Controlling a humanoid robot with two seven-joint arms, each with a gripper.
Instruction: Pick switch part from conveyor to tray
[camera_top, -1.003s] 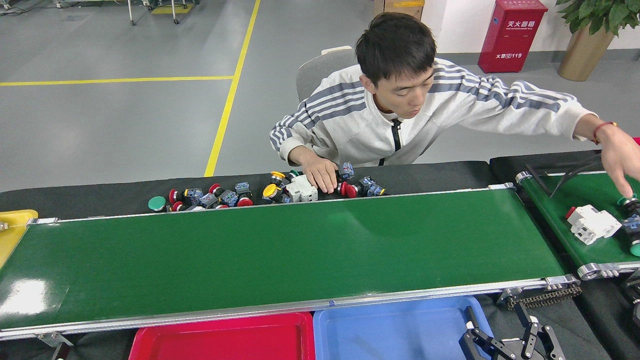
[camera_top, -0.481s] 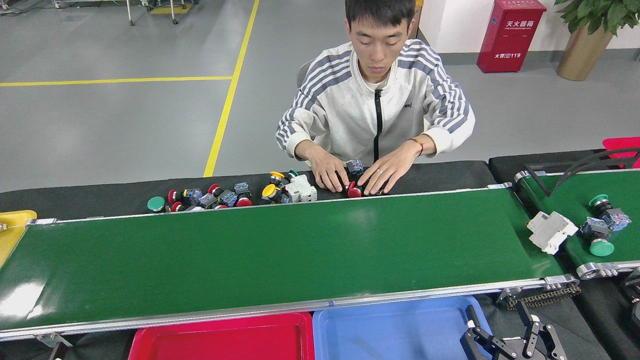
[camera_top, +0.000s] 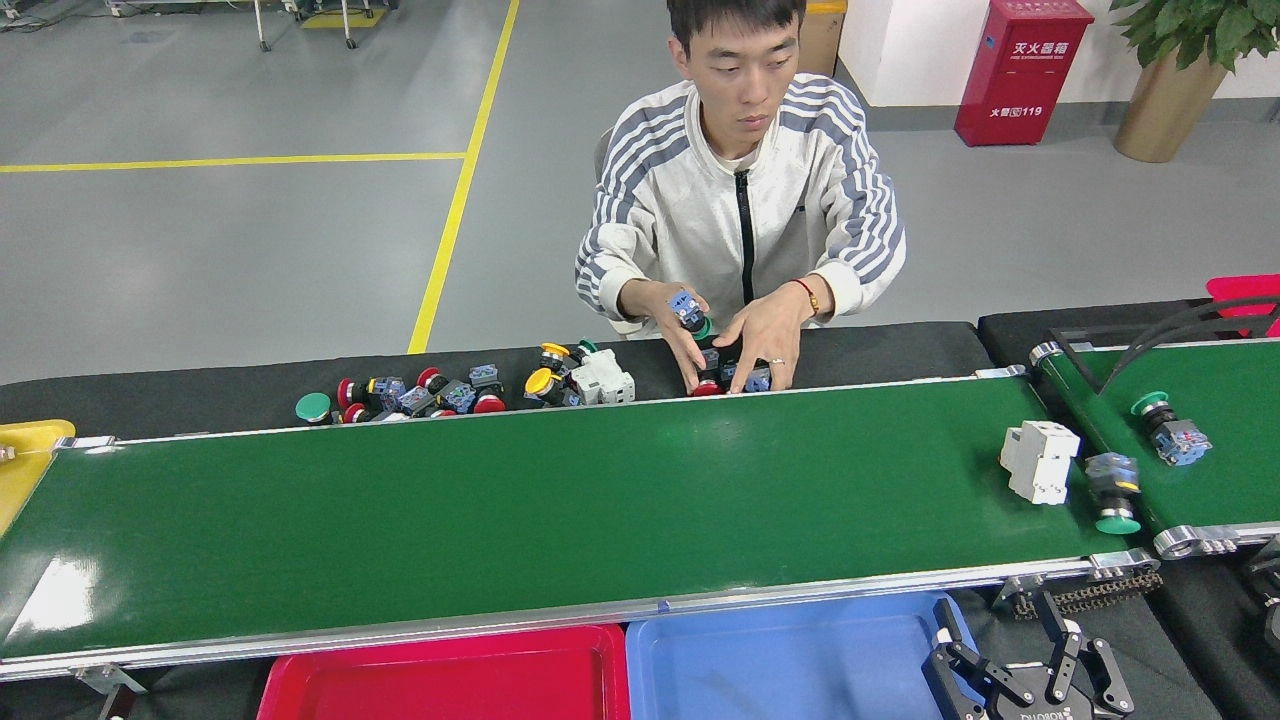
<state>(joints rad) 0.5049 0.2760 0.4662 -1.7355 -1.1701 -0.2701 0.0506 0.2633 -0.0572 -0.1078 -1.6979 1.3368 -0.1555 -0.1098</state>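
The conveyor (camera_top: 520, 510) has a glossy, smooth dark-green belt framed by silvery metal rails, with bright glare at its nine o'clock end. At six o'clock, the red tray (camera_top: 450, 680) and blue tray (camera_top: 790, 650) look like smooth, slightly shiny plastic. The white switch part (camera_top: 1040, 460) at three o'clock appears matt plastic.

conveyor (camera_top: 520, 500): white breaker (camera_top: 1040, 460) at right end, green-capped push-button (camera_top: 1114, 492) just beside it | right gripper (camera_top: 1030, 672): fingers spread, by blue tray (camera_top: 790, 660) | red tray (camera_top: 450, 680) left of blue | person's hands (camera_top: 740, 340) on loose switch parts behind the belt
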